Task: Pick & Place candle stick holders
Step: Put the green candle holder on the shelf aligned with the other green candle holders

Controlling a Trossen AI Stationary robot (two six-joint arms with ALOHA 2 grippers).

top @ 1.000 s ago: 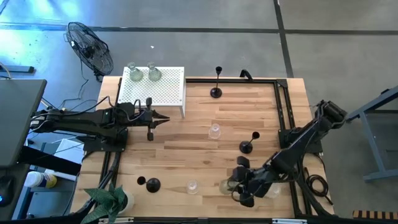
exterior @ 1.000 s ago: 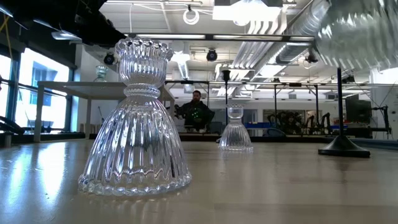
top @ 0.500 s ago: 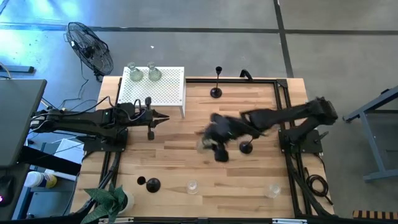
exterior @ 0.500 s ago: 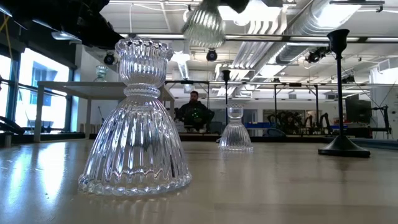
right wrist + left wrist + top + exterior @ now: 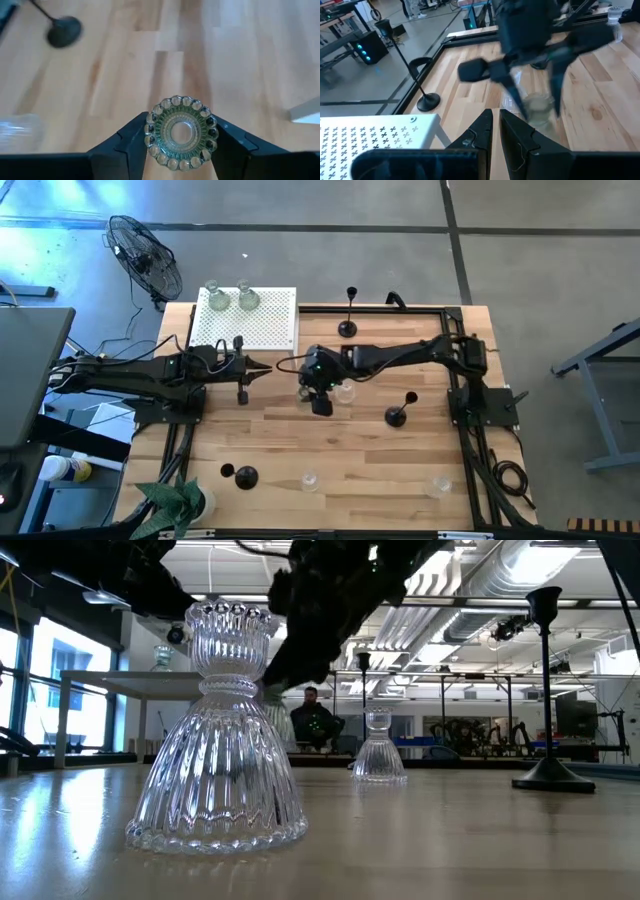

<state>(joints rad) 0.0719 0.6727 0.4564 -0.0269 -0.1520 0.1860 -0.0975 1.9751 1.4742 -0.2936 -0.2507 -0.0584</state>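
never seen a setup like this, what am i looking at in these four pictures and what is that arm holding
This is a robot with two dark arms at a wooden table, each ending in a two-finger gripper. One picture looks straight down from above, one looks level across the tabletop, and two come from cameras on the arms' wrists.

The right gripper reaches over the middle of the table with a small clear glass candle holder between its fingers; its wrist camera looks down onto the holder's beaded rim. The left gripper waits shut, holding nothing, near a white perforated stand with two glass holders on it.

Also on the table: three black candlesticks, the tallest at the far edge, and more glass holders, one right before the low camera. A fan stands on the floor.
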